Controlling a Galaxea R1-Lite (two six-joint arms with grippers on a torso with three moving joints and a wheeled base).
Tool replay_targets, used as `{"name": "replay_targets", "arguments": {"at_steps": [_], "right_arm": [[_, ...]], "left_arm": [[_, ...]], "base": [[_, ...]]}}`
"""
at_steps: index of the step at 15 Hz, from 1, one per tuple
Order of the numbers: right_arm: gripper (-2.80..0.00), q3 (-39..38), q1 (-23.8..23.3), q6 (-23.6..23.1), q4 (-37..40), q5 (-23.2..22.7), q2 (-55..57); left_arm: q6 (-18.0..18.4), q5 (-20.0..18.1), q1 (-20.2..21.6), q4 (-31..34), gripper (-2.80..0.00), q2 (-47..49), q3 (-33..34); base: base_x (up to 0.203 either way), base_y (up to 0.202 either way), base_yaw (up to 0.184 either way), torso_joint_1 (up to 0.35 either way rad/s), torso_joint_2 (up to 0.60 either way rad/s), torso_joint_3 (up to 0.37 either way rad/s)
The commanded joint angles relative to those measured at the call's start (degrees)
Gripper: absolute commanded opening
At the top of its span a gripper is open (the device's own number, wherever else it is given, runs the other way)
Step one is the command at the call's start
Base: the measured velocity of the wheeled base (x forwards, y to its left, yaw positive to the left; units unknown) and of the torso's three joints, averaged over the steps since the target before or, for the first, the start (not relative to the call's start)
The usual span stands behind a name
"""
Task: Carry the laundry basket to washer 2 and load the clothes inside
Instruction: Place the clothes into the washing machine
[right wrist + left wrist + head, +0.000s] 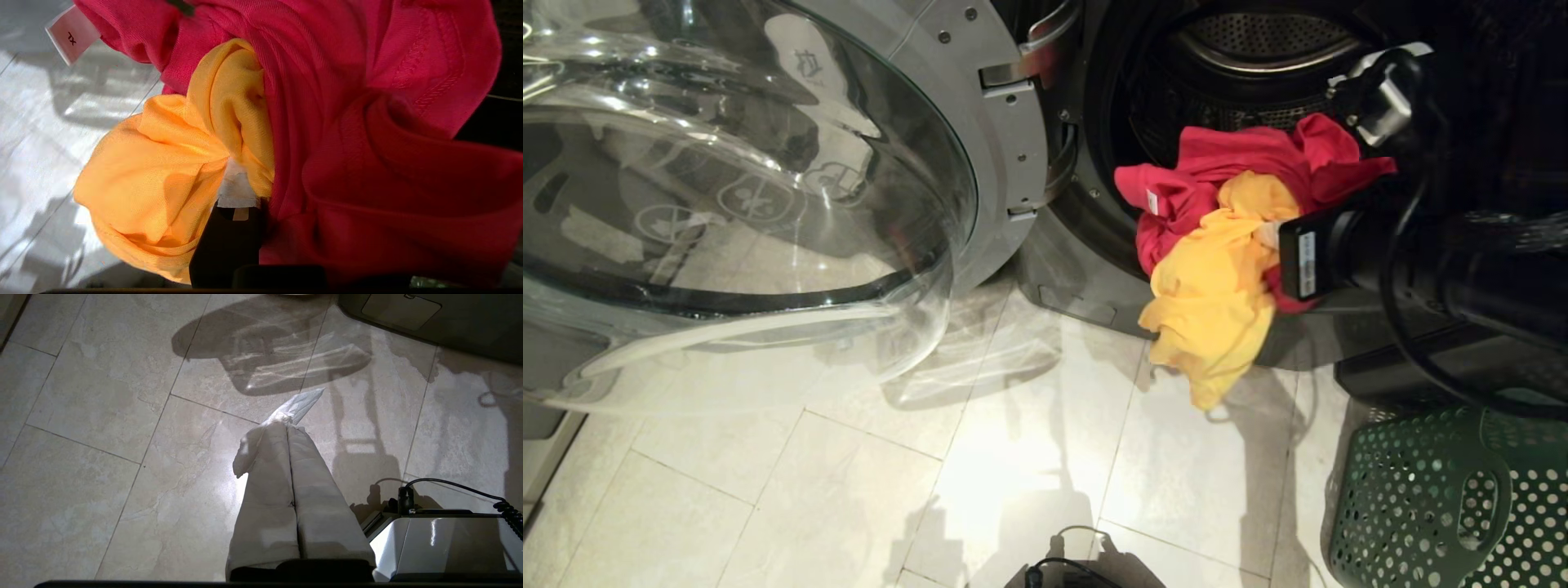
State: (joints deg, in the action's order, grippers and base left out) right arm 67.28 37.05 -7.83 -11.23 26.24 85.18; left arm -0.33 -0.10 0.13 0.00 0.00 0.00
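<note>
My right gripper (1278,237) is shut on a bundle of clothes, a red garment (1258,151) and a yellow one (1217,294), held at the mouth of the dark grey washer (1086,269). Its numeral is out of view. The perforated drum (1258,41) shows behind the bundle. The yellow cloth hangs below the opening over the floor. In the right wrist view the red fabric (388,143) and yellow fabric (155,171) fill the picture round the gripper (261,196). The dark green laundry basket (1421,490) stands at lower right. My left gripper (286,418) is shut and empty above the tiles.
The washer's round glass door (727,163) is swung wide open to the left, with its grey rim (1005,139) hinged beside the opening. Pale floor tiles (849,490) lie in front. Part of my base (441,547) shows beside the left gripper.
</note>
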Motion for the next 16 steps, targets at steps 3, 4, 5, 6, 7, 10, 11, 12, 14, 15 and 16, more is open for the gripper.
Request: {"name": "replay_targets", "arguments": {"at_steps": [3, 4, 5, 6, 7, 10, 11, 12, 14, 15, 16], "right_arm": [[-2.8, -0.27, -6.08, -1.07, -23.51, 2.71, 15.94], [-2.8, 0.83, -7.93, -2.73, -29.42, 3.35, 18.45], [-2.8, 3.06, -10.02, -5.08, -35.39, 3.74, 21.18], [-2.8, 5.94, -11.7, -7.43, -40.34, 3.89, 23.61], [-2.8, 9.11, -13.22, -10.08, -44.57, 3.94, 25.86], [-2.8, 17.58, -15.23, -13.45, -48.23, 3.94, 29.41], [-2.8, 20.83, -15.44, -13.68, -48.34, 3.95, 30.42], [-2.8, 24.55, -15.72, -13.87, -48.35, 3.99, 31.72], [-2.8, 31.57, -16.26, -14.82, -48.32, 3.99, 34.02], [-2.8, 34.38, -16.54, -15.24, -48.3, 3.92, 34.67], [-2.8, 37.15, -16.76, -15.77, -48.3, 3.83, 35.09]], "left_arm": [[-0.02, 0.01, 0.04, 0.0, -2.8, 0.09, 0.0], [-0.02, 0.01, 0.04, 0.0, -2.8, 0.09, 0.0], [-0.02, 0.01, 0.04, 0.0, -2.8, 0.09, 0.0], [-0.02, 0.01, 0.04, 0.0, -2.8, 0.09, 0.0], [-0.02, 0.01, 0.04, 0.0, -2.8, 0.09, 0.0], [-0.02, 0.01, 0.04, 0.0, -2.8, 0.09, 0.0], [-0.02, 0.01, 0.04, 0.0, -2.8, 0.09, 0.0], [-0.02, 0.01, 0.04, 0.0, -2.8, 0.09, 0.0], [-0.02, 0.01, 0.04, 0.0, -2.8, 0.09, 0.0], [-0.02, 0.01, 0.04, 0.0, -2.8, 0.09, 0.0], [-0.02, 0.01, 0.04, 0.0, -2.8, 0.09, 0.0]], "base": [[0.0, 0.0, 0.0, 0.0, 0.0, 0.0], [0.0, 0.0, 0.0, 0.0, 0.0, 0.0], [0.0, 0.0, 0.0, 0.0, 0.0, 0.0], [0.0, 0.0, 0.0, 0.0, 0.0, 0.0], [0.0, 0.0, 0.0, 0.0, 0.0, 0.0], [0.0, 0.0, 0.0, 0.0, 0.0, 0.0], [0.0, 0.0, 0.0, 0.0, 0.0, 0.0], [0.0, 0.0, 0.0, 0.0, 0.0, 0.0], [0.0, 0.0, 0.0, 0.0, 0.0, 0.0], [0.0, 0.0, 0.0, 0.0, 0.0, 0.0], [0.0, 0.0, 0.0, 0.0, 0.0, 0.0]]}}
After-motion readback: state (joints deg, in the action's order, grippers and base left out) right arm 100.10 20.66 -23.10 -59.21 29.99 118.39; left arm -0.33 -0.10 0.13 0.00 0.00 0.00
